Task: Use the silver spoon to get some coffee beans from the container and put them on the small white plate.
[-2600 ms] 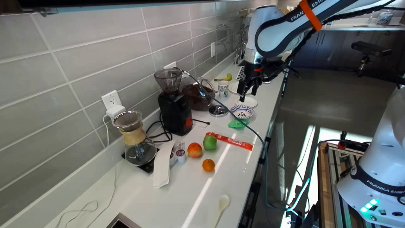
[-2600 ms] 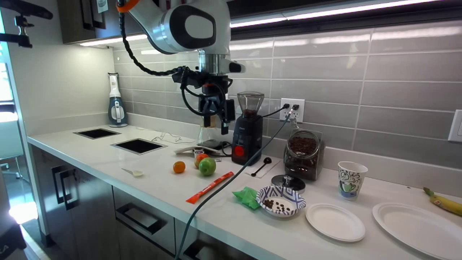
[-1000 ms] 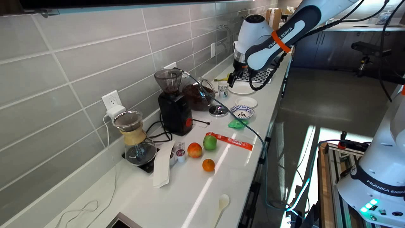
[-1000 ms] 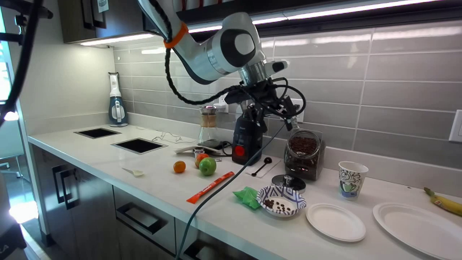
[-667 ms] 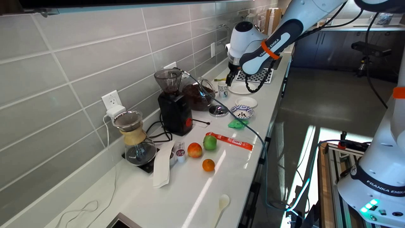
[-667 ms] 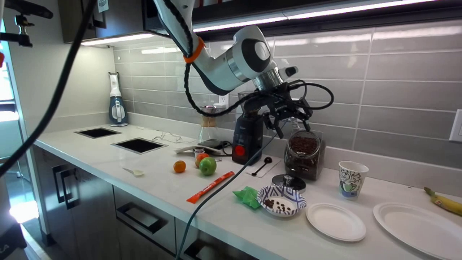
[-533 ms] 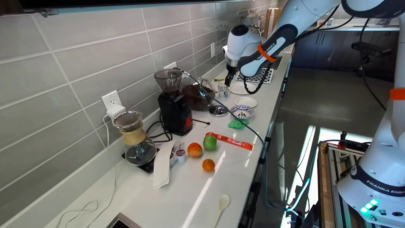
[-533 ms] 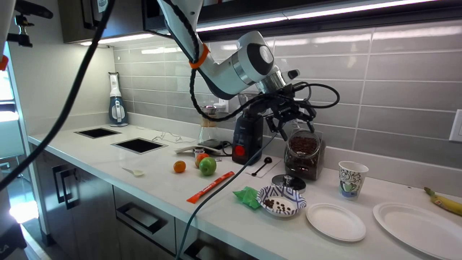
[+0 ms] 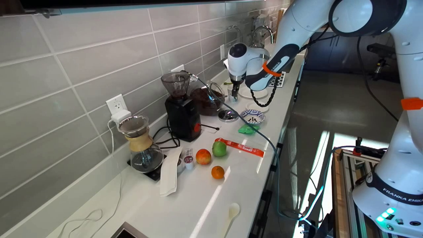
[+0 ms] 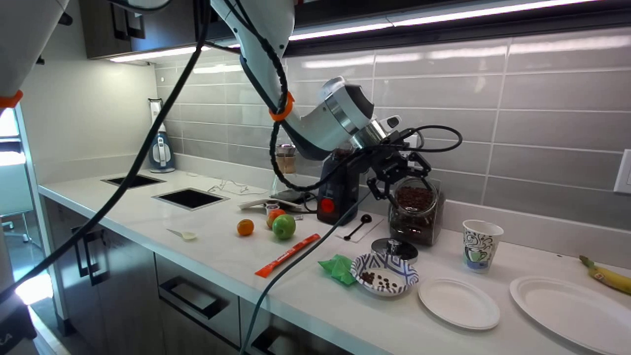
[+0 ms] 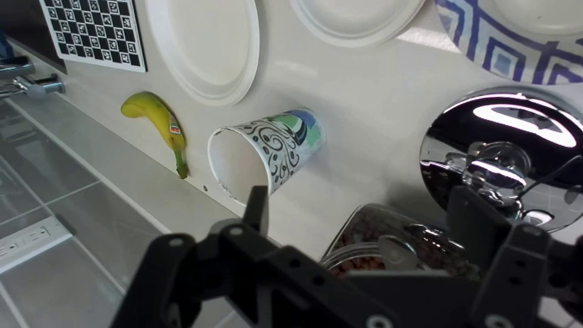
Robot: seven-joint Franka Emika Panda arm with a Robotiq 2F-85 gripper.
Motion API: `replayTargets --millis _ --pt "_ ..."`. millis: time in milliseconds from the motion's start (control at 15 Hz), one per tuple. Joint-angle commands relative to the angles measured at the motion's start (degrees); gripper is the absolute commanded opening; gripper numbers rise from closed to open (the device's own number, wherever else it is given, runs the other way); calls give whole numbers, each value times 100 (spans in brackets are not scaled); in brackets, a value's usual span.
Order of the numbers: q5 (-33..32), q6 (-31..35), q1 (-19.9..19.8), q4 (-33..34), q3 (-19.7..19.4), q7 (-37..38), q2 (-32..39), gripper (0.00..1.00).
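Claw (image 11: 363,206): fingers spread wide apart.
Jar (image 10: 414,230): on the counter (image 10: 222,246), near the claw; in an exterior view the fingers overlap its mouth, contact cannot be told.
Beans (image 10: 415,199): inside the jar, seen through the mouth.
Grey rounded end (image 11: 397,253): at the jar's mouth, between the fingers in the wrist view; identity unclear.
Plate (image 10: 458,303): on the counter, well apart from the claw, between bowl (image 10: 410,277) and large plate (image 10: 572,310).
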Motion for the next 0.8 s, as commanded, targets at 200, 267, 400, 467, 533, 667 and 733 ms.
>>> replayTargets --millis 200,267,400,467,533,667,733 --pt "-1329 47 290 363 -180 1457 509 100" --pt "-1498 32 296 400 -167 1662 559 100" --pt "-1622 75 431 455 -290 2021 685 100" --pt "-1669 66 452 484 -300 2164 731 100" --pt "-1756 98 490 552 -340 2369 800 100" --pt "-1934 115 542 685 -392 2663 937 100" --pt "-2005 106 558 733 -406 2770 992 100"
